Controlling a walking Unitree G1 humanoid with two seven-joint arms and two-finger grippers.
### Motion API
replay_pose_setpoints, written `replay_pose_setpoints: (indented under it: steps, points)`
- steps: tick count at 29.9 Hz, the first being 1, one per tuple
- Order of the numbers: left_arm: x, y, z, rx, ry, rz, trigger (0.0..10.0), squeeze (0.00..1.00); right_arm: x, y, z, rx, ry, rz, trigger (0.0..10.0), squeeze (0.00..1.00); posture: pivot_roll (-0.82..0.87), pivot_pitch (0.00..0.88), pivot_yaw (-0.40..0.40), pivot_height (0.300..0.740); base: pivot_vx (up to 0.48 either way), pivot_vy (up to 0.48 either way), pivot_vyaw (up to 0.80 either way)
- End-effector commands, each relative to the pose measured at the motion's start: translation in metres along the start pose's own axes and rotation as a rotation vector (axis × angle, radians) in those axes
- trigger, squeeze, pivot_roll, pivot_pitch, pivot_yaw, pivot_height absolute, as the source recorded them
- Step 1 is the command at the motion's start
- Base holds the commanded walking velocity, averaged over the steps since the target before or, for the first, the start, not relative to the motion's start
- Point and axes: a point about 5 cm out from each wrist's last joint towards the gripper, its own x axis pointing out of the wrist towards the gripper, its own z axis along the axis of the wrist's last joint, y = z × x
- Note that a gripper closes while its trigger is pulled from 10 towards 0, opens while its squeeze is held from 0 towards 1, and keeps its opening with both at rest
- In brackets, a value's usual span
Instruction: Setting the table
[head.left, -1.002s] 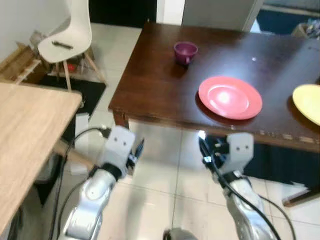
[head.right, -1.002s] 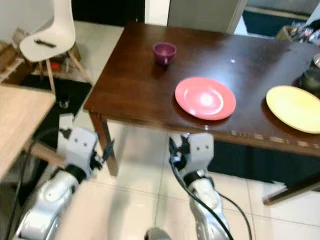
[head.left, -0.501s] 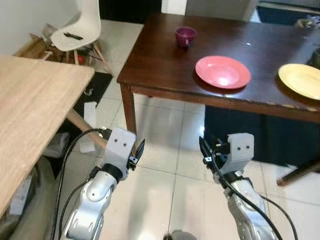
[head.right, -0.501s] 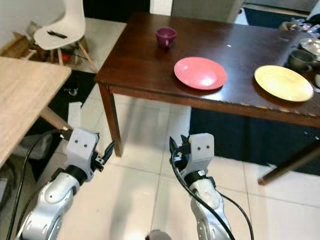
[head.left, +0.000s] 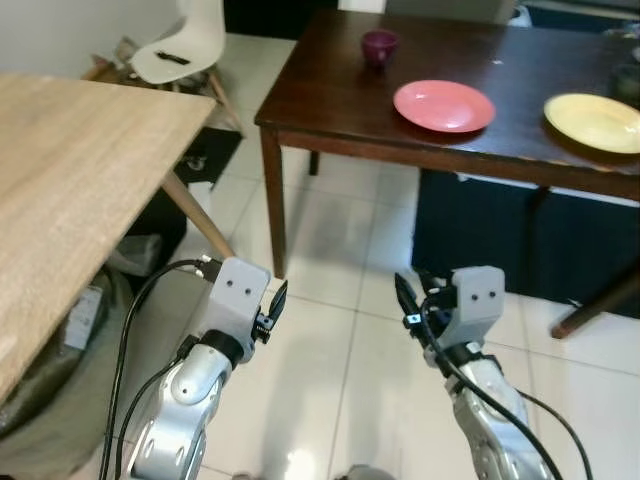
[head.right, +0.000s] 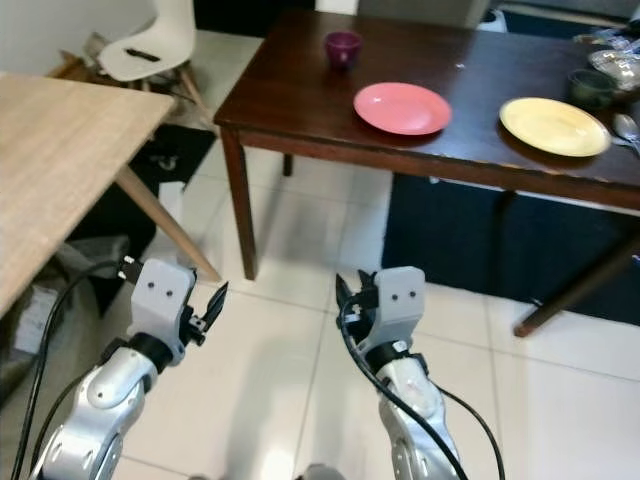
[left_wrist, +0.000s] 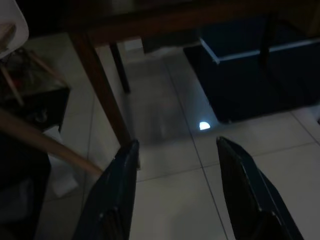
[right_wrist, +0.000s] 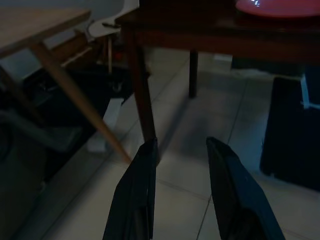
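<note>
Both my tools hang over open tiled floor. A dark tabletop stands ahead with its near leg between me and the light wooden tabletop to my left; a flat dark mat lies on the floor beneath.

Both silver arms reach forward at waist height, elbows bent, wrists level. Left gripper sits at about seven o'clock in the head view, fingers spread apart, nothing between them. Right gripper at five o'clock, fingers parted too, empty.
</note>
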Motion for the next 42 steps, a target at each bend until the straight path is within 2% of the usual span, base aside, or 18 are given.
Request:
replay_pose_setpoints:
  steps: [1,22,27,42]
  points:
    - [-0.0045,0.0023,-0.0079,-0.001,0.033,0.006,10.0,0.00,-0.0005,0.0037,-0.0028,0.015,0.012,0.010,10.0,0.00,-0.12,0.044,0.036,0.740,-0.379,0.000,0.00]
    - [-0.0033,0.0016,-0.0081,0.001,0.033,0.000,10.0,0.00,0.0005,0.0031,-0.0024,0.009,0.010,0.013,10.0,0.00,-0.12,0.034,0.035,0.740,-0.357,0.000,0.00]
    - [-0.0032,-0.0001,-0.0080,-0.023,0.039,-0.009,10.0,0.00,-0.0001,0.0027,-0.0021,0.009,0.012,0.010,10.0,0.00,-0.13,0.039,0.036,0.740,0.000,0.000,0.00]
    - [-0.0044,-0.0017,-0.0088,-0.024,0.045,-0.017,10.0,0.00,-0.0007,0.0026,-0.0025,0.017,0.013,0.005,10.0,0.00,-0.13,0.042,0.036,0.740,0.000,0.000,0.00]
